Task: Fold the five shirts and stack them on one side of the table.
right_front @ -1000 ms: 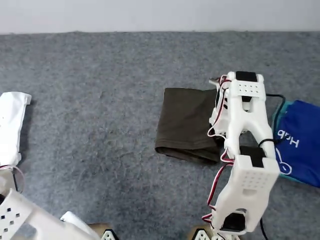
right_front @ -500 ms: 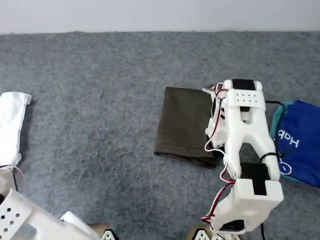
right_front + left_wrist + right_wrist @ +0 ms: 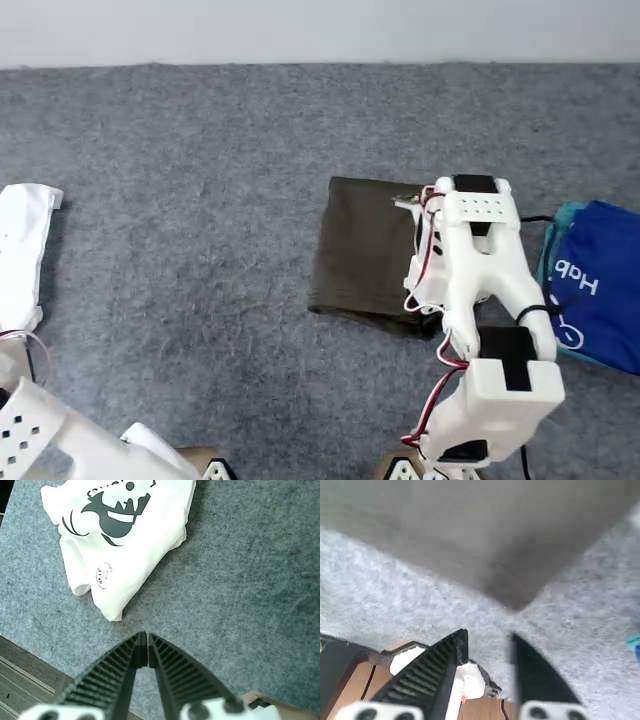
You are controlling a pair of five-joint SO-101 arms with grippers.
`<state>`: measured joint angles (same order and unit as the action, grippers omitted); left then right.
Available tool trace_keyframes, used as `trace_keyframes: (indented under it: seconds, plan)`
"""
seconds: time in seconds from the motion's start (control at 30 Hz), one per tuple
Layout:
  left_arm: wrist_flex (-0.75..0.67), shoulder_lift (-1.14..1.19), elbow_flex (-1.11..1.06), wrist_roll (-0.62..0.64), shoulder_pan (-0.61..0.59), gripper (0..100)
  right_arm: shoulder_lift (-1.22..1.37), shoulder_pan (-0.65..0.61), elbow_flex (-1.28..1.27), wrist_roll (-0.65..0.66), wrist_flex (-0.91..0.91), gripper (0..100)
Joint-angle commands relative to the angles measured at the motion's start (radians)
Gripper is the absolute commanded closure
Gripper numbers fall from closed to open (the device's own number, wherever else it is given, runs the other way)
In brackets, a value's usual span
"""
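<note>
Right tool [image 3: 488, 636], jaws apart, hangs over the right edge of the folded dark olive shirt [image 3: 365, 245], which lies midway across the bench [image 3: 200, 200], long axis running away from the robot, nearest the right arm [image 3: 485, 260]

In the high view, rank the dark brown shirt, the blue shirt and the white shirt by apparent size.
1. dark brown shirt, partly under the right arm.
2. blue shirt, nearly as large; cut off by the frame, so unsure.
3. white shirt, smallest showing, also cut off.
</note>
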<state>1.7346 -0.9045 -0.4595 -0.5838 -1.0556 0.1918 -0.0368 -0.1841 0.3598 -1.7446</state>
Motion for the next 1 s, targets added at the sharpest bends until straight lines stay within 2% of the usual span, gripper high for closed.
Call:
trace_keyframes:
  seconds: [0.0, 0.27, 0.43, 0.63, 0.73, 0.87, 0.97]
  plan:
    - [-0.011, -0.006, -0.021, -0.011, 0.005, 98, -0.085, -0.033, 0.046, 0.009, -0.051, 67.9]
    - [-0.012, -0.006, -0.028, -0.011, 0.006, 98, -0.165, -0.033, 0.275, 0.014, 0.004, 83.1]
    - [-0.012, -0.006, -0.028, -0.011, 0.006, 98, -0.07, -0.028, 0.327, 0.015, 0.302, 99.4]
    - [-0.012, -0.006, -0.024, -0.012, 0.006, 98, 0.11, 0.041, 0.33, 0.015, 0.641, 97.4]
    - [-0.012, -0.006, -0.024, -0.012, 0.006, 98, 0.173, 0.087, 0.33, 0.012, 0.75, 97.3]
    - [-0.012, -0.006, -0.027, -0.012, 0.006, 98, 0.248, 0.125, 0.327, 0.011, 0.809, 97.3]
    - [-0.025, -0.006, -0.028, -0.012, 0.006, 98, 0.283, 0.12, 0.339, 0.011, 0.757, 97.3]
